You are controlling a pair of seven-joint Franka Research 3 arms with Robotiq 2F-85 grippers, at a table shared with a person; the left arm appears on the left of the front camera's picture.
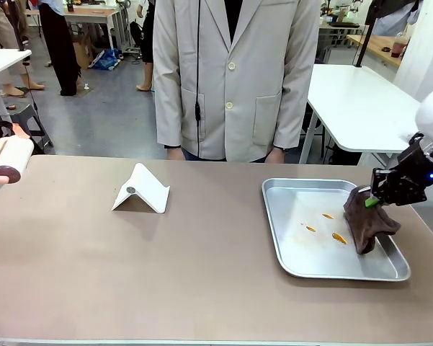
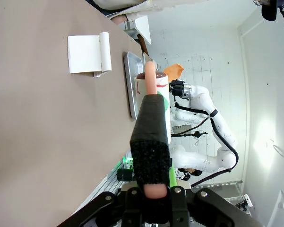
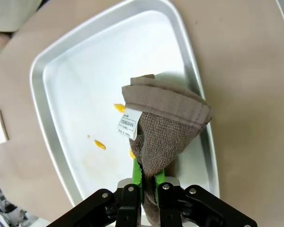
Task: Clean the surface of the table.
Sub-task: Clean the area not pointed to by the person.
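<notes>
The worktop (image 1: 202,281) lies in front of me, a taupe-brown slab with a pale edge. Its long axis runs left to right in the front view. In the left wrist view it stands on end and runs up the picture, because that wrist is rolled.

On it I count one metal tray (image 1: 310,252) towards my right and one white folded stand (image 1: 140,189) left of centre, the two well apart. The tray holds three orange smears (image 1: 338,238).

My right pincer (image 1: 375,202) is clenched on one brown cloth (image 1: 367,223), which hangs into the tray by its right-hand rim. The right wrist view adds a white printed label (image 3: 125,124) on the cloth, and there the cloth partly covers one smear.

My left pincer (image 2: 153,191) is clenched on the pink handle of one roller (image 2: 153,90). The front view gives me just the roller's end at the worktop's far left corner. The left wrist view also takes in my other arm past the tray.

From the front camera I can see one person (image 1: 230,79) in a pale jacket standing at the far edge.
</notes>
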